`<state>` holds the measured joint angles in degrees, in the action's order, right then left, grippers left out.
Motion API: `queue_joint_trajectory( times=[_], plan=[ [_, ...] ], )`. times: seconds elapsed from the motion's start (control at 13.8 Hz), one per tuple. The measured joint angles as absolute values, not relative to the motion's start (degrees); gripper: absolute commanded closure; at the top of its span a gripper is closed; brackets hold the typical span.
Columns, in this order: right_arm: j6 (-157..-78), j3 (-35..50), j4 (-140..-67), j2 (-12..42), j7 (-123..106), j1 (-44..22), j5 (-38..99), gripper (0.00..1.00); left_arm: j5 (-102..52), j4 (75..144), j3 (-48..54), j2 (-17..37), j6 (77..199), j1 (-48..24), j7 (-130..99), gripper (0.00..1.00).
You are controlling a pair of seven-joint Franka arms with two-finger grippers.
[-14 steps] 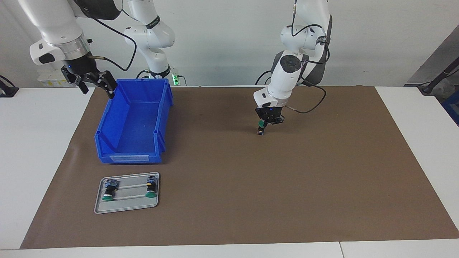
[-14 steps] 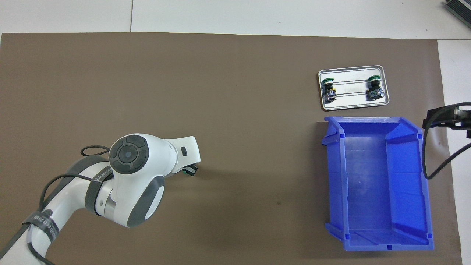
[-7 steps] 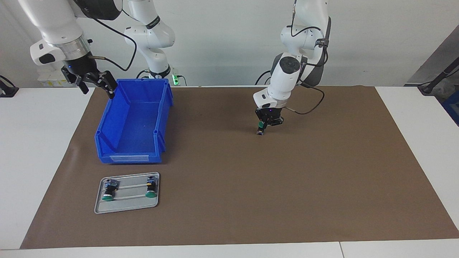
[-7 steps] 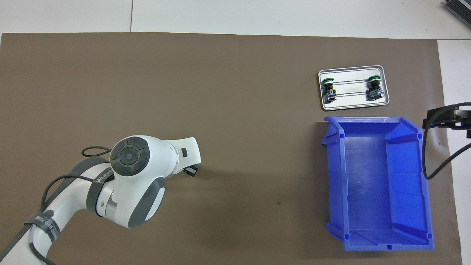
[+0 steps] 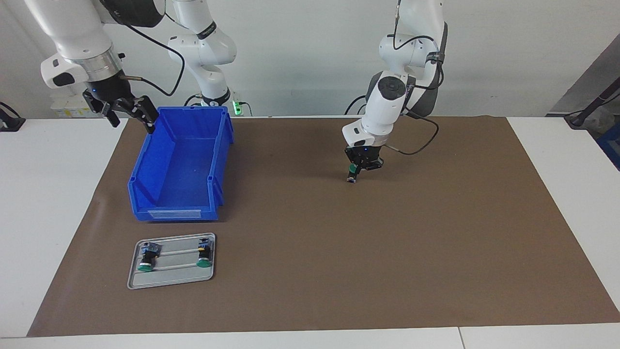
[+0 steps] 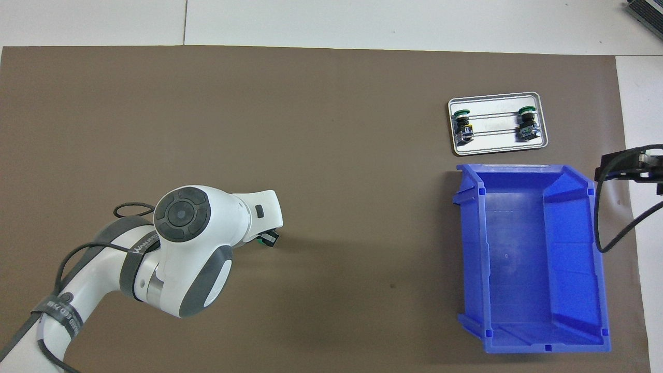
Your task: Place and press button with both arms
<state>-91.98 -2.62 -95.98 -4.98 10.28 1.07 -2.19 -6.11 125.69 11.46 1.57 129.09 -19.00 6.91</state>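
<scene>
Here, mid-frame, the button stands on the mat under the left gripper's shut fingers; tipping is risked. The right gripper, upper left, is held wide.

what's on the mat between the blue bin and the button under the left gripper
Nothing: in both views, plainly so in the overhead view, only bare brown mat lies between the blue bin and the button under the left gripper.

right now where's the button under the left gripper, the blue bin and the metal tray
button under the left gripper, facing view, on its green cap
blue bin (image 5: 140, 191), facing view, on its side wall
metal tray (image 6: 497, 149), overhead view, on its bare rim nearest the bin
</scene>
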Motion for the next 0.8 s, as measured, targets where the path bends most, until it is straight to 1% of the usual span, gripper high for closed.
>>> queue_joint_trajectory(
  times=[0.22, 0.36, 0.51, 0.65, 0.8],
  plan=[
    [-93.0, -2.6, -96.3, -5.0, 10.3, 1.1, -2.2, 0.00, -6.1, 116.3, 10.7, 3.7, 120.0, -17.6, 6.9, 1.00],
    [-93.9, -2.6, -96.8, -5.0, 10.3, 1.0, -2.2, 0.00, -6.1, 109.4, 10.4, 5.2, 112.9, -14.8, 6.9, 1.00],
    [-94.7, -2.5, -97.2, -5.0, 11.0, 0.3, -1.7, 0.00, -6.1, 104.3, 10.1, 6.1, 106.9, -10.9, 6.9, 1.00],
    [-95.7, -2.2, -97.7, -5.0, 17.0, -3.4, -1.3, 0.00, -6.1, 100.9, 9.9, 6.5, 101.6, -7.3, 6.9, 1.00],
    [-98.1, -2.0, -98.7, -4.5, 26.6, -9.7, -1.2, 0.00, -5.2, 98.6, 9.8, 6.7, 98.5, -4.0, 6.9, 1.00]
  ],
)
